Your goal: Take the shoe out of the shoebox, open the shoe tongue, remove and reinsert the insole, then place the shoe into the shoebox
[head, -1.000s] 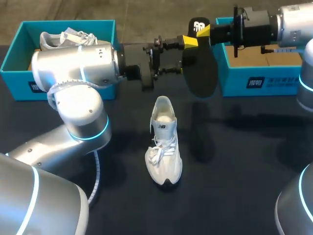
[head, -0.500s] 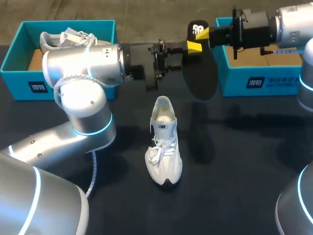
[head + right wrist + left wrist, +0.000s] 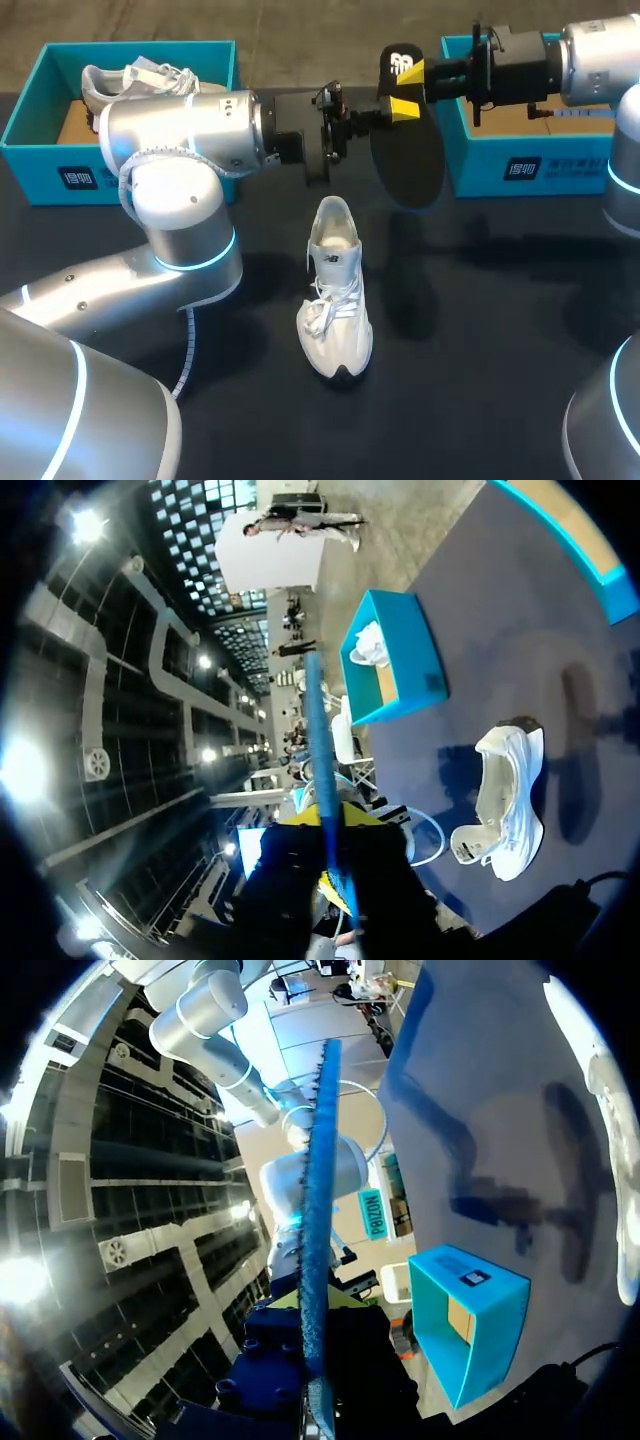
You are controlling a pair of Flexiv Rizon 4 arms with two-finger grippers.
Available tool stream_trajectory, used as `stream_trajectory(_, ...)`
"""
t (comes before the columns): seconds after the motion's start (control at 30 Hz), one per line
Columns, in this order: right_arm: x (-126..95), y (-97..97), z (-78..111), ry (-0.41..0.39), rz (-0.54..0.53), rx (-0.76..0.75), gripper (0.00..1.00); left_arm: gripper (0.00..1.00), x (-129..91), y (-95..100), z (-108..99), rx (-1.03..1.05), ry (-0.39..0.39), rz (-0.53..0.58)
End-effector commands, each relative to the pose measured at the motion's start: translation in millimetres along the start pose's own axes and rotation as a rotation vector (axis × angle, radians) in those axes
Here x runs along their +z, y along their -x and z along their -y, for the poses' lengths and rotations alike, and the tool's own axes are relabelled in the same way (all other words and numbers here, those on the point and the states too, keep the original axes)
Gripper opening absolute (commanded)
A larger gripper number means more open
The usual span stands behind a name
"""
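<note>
1. The right gripper [image 3: 408, 88] is pinching the heel end of the black insole [image 3: 405, 155] between its yellow tips. It is holding the insole up above the table [image 3: 500, 330], with the toe end hanging down.
2. The left gripper [image 3: 372, 112] is sitting right at the insole's edge, just beside the right gripper. In the left wrist view the insole is running edge-on straight out ahead of it. This gripper is closed on the insole.
3. Over the last second the left arm has been pushing across toward the insole. Its gripper was standing a little apart from the insole and is now up against it. The arm's big silver joint is now sitting further toward the middle.
4. The right arm and the insole are staying almost where they were.
5. The white shoe [image 3: 335, 290] is resting on its sole on the table below the insole, toe toward the robot. It is well apart from both grippers and has not moved.
6. The left shoebox [image 3: 30, 120] is holding a second white shoe [image 3: 130, 78]. The right shoebox [image 3: 530, 165] is sitting under the right arm.
</note>
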State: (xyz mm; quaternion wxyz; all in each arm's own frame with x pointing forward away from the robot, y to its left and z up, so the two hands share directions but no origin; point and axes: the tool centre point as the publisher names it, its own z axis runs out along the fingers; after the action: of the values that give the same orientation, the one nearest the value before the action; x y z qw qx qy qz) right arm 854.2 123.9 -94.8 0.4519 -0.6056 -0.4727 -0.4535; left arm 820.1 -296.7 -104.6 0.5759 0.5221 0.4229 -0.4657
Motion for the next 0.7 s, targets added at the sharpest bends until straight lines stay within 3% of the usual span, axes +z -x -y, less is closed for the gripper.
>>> stream_trajectory(0.03,-9,5.1,8.9,0.018,-0.012,-0.023,1.00,0.00,-6,2.5,-3,-0.016,-0.022,0.027)
stream_trajectory(0.2,-21,10.2,14.6,0.029,-0.015,-0.064,1.00,0.00,-14,5.0,-2,-0.049,-0.057,0.036)
stream_trajectory(0.7,-53,24.7,50.7,0.016,-0.012,-0.139,1.00,0.00,-42,-3.2,-3,-0.091,-0.035,-0.033)
